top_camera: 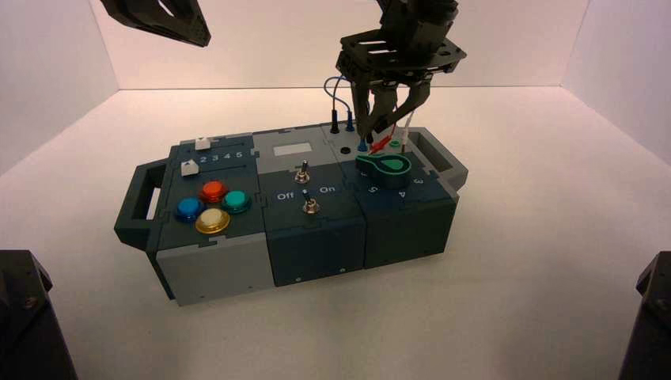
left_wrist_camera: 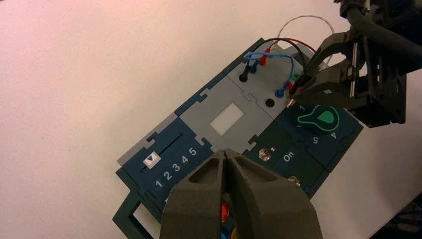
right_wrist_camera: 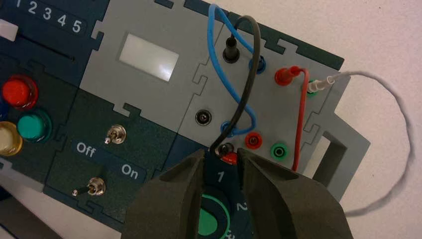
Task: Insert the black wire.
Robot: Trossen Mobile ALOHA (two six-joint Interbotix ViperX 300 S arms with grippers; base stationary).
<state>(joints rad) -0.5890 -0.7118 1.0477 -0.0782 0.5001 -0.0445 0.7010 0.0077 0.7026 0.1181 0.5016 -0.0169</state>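
The black wire (right_wrist_camera: pixel 256 55) arches over the grey socket panel at the box's back right. One black plug (right_wrist_camera: pixel 230 47) stands in a back-row socket. The wire's other end runs down to my right gripper (right_wrist_camera: pixel 221 154), which hovers low over the panel's front edge beside the green knob. Its fingers are closed on the free black plug, whose metal tip (left_wrist_camera: pixel 290 103) points down just above the panel, to the right of the empty black socket (left_wrist_camera: pixel 270 103). The right gripper also shows in the high view (top_camera: pixel 381 127). My left gripper (left_wrist_camera: pixel 225 152) is shut and empty, raised high at the back left (top_camera: pixel 162 20).
A blue wire (right_wrist_camera: pixel 214 59) is plugged at both ends beside the black one. A red wire (right_wrist_camera: pixel 300 119) has a loose red plug (right_wrist_camera: pixel 230 159) at the right fingertips. A white wire (right_wrist_camera: pixel 398 114) loops off the box. The green knob (top_camera: pixel 384 165), two toggle switches (top_camera: pixel 301 169) and coloured buttons (top_camera: pixel 212 206) lie nearer.
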